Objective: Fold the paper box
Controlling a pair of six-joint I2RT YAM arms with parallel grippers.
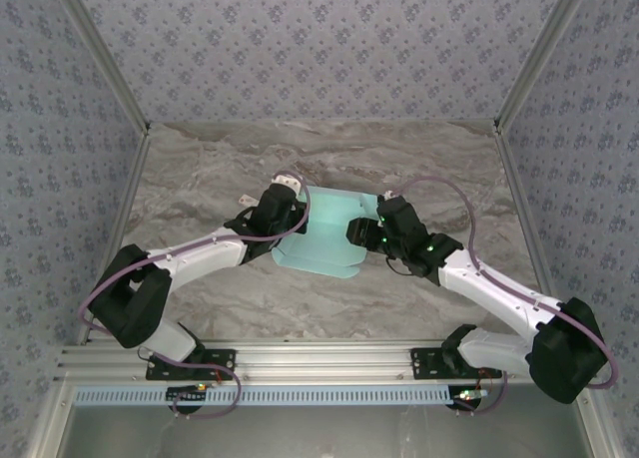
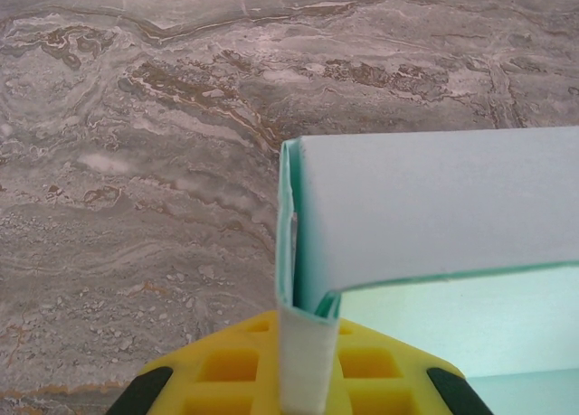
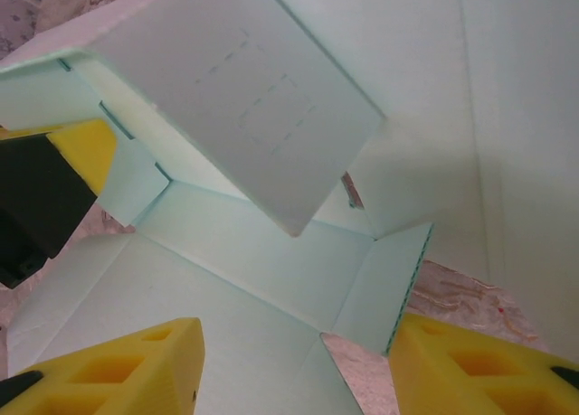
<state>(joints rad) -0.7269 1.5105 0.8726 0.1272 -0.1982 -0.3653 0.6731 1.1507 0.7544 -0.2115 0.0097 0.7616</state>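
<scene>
The paper box (image 1: pixel 324 240) is thin light-blue card, matt and smooth, with crisp creases. Its cut edge shows fine corrugation in the right wrist view. The worktop (image 1: pixel 220 169) looks like grey-brown veined marble, or a laminate printed to resemble it, with a soft sheen. The fingers (image 3: pixel 118 370) of the right hand (image 3: pixel 298 343) are matt yellow plastic with moulded hollows. The walls (image 1: pixel 300 39) look like matt patterned cloth or paper. The frame rail (image 1: pixel 300 358) is ribbed, brushed metal. The cables (image 1: pixel 449 194) are glossy purple.

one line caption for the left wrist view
Left fingers pinching a folded edge of the light blue paper box over the marble table.
</scene>
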